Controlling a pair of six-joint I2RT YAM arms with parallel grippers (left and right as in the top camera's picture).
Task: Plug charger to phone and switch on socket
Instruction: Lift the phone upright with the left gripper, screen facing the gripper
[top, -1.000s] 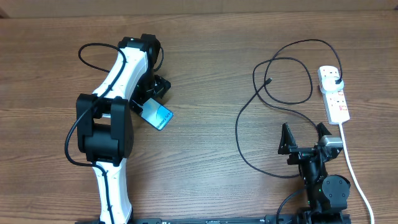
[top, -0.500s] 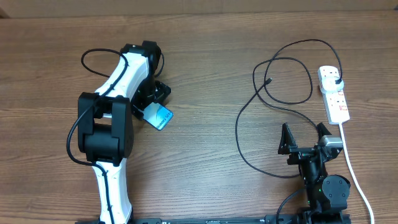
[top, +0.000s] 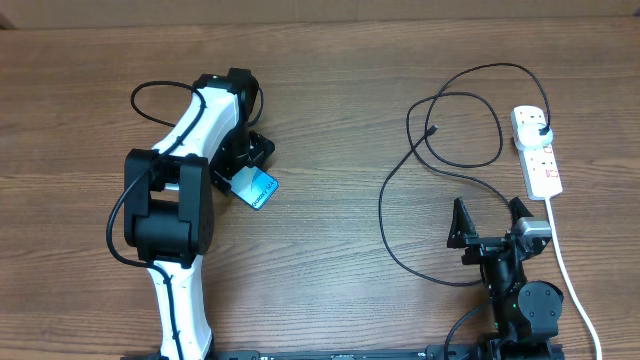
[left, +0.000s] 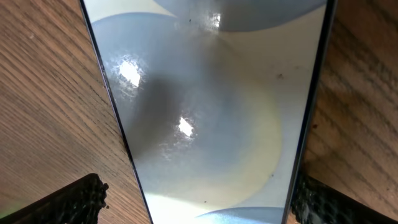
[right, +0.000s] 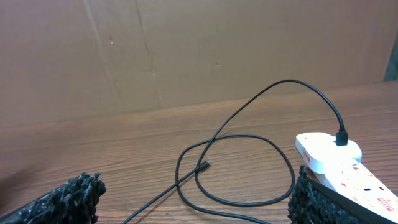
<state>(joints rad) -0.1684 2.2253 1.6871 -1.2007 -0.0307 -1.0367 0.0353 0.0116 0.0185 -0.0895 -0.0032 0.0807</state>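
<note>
Left hand shifted, open astride phone edges

before me: wood-grain table, brown, grain running left to right; behind its far edge, a creased cardboard wall, plain tan.

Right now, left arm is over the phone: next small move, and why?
Probably close the left jaws on the phone: the wrist view shows it flat on the table between the open fingertips, one at each side. The charger's connector tip lies loose far to the right, so the phone likely needs carrying over.
</note>
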